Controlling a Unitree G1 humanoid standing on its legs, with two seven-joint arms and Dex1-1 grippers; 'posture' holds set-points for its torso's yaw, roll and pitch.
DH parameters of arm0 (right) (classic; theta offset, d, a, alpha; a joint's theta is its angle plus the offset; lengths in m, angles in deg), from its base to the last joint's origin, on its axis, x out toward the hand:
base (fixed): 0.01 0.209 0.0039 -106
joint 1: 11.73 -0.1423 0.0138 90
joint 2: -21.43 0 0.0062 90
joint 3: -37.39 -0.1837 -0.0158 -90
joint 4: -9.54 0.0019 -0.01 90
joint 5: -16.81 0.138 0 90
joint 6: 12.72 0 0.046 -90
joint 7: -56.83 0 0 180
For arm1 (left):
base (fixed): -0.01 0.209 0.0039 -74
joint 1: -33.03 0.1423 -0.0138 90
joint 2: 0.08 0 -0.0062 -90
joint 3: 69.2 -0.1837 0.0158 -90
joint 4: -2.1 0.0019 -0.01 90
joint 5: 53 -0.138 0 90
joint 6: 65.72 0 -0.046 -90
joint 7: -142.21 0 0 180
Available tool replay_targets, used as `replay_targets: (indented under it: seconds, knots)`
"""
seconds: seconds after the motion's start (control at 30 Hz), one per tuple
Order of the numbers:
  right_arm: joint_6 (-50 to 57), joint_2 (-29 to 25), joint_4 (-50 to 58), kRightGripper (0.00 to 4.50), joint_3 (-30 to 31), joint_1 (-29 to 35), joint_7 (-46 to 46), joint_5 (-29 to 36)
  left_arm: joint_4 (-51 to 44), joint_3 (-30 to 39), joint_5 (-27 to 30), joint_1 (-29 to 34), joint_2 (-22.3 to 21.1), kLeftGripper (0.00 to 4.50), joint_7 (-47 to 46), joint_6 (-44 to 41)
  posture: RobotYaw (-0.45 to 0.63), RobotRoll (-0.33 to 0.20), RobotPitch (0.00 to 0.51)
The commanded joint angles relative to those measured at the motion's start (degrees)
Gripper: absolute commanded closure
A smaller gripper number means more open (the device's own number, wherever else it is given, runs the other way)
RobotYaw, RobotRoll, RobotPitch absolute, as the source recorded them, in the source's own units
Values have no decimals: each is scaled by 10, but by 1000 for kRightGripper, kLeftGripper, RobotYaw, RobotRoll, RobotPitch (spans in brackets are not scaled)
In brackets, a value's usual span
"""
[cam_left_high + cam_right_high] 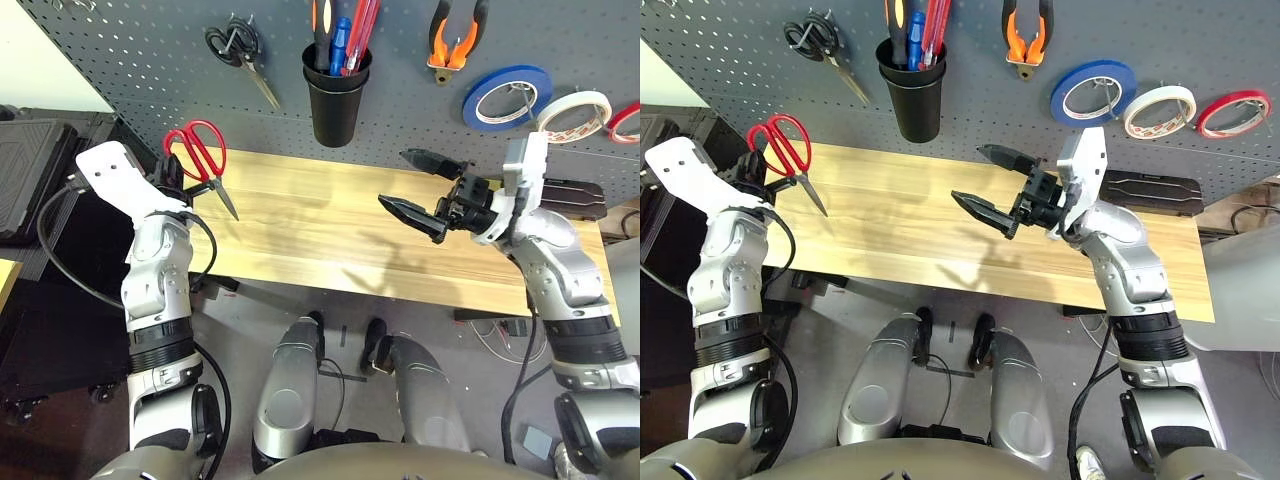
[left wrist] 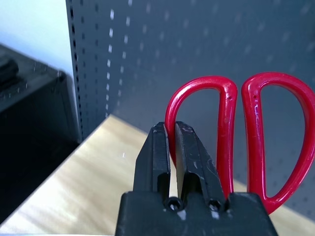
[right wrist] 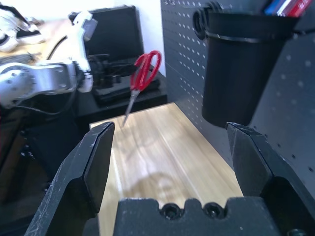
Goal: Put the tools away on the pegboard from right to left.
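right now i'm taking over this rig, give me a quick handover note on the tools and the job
Left tool: shut on the red-handled scissors, held above the table's left end, blades pointing down.
Right tool: open, holding nothing, over the table.
Done: white tape roll, pliers and screwdriver in the black cup are already on the pegboard.
Left: hang the red-handled scissors on the pegboard, likely left of the black-handled scissors.
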Motion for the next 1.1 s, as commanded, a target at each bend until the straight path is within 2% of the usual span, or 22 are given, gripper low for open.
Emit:
replay_targets:
  seconds: [0.03,0.3,0.73,1.1]
  knots:
    - [13,-12,24,0,-20,-6,-4,21,-22,11,16,-15,-12,4490,1,-17,262,0,227]
    - [15,-11,32,0,-32,-26,12,29,-35,24,46,-51,-25,4490,4,-39,250,0,224]
    - [14,-14,41,0,-34,-33,17,36,-91,22,108,-52,-31,4490,44,-65,247,0,224]
    - [8,-13,40,0,-30,-30,20,27,-90,-12,119,-63,-25,4490,62,-76,233,0,222]
